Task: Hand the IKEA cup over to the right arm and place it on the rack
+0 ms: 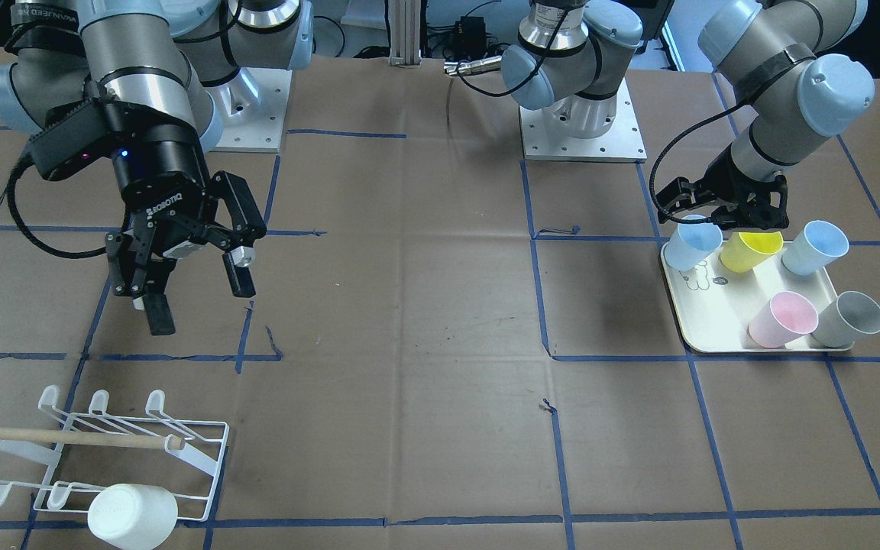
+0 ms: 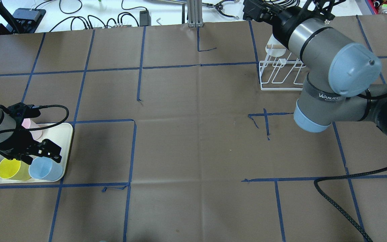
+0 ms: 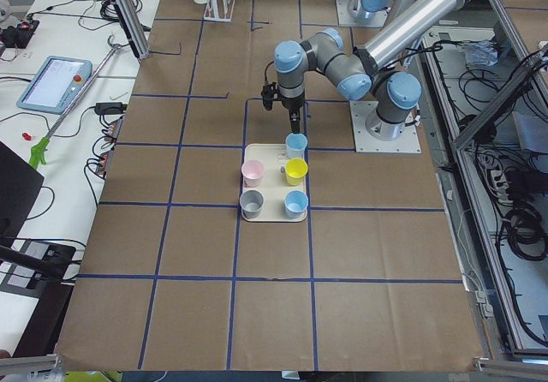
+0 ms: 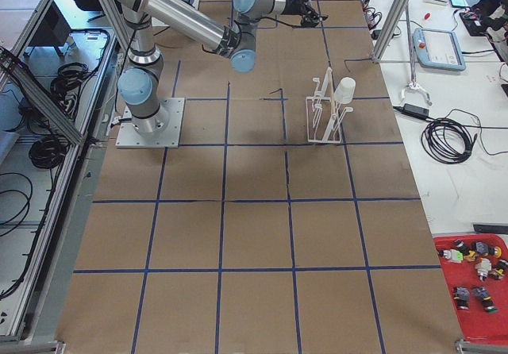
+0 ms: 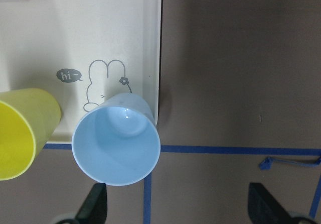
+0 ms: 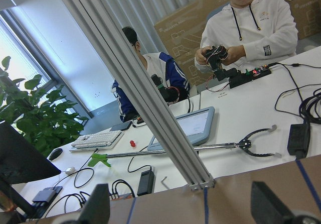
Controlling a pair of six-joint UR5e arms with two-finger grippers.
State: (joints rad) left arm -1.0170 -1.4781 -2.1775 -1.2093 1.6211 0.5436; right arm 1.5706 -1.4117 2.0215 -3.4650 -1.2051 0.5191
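1. A cream tray (image 5: 125,33) is found on the brown table (image 1: 409,305), toward the robot's left end and about midway between the robot's edge and the far edge.
2. The blue cup (image 5: 116,143) is seen upright, mouth up, in the tray corner facing the robot's edge and the table's middle. A yellow cup (image 5: 22,133) stands just beside it.
3. The left gripper (image 5: 179,206) is held above the blue cup. Its jaws are spread wide and nothing is held; contact with the cup cannot be confirmed.
4. A second blue cup (image 1: 814,247), a pink cup (image 1: 782,319) and a grey cup (image 1: 849,319) are noted on the rest of the tray.
5. The right gripper (image 1: 199,302) is held well above the right half of the table, pointed toward the far edge. Its jaws are spread wide and nothing is gripped.
6. The rack (image 1: 197,461) is located near the far edge on the robot's right half, with a wooden dowel (image 1: 66,438) across it. A white cup (image 1: 133,516) is hung on a prong at the far-edge side.
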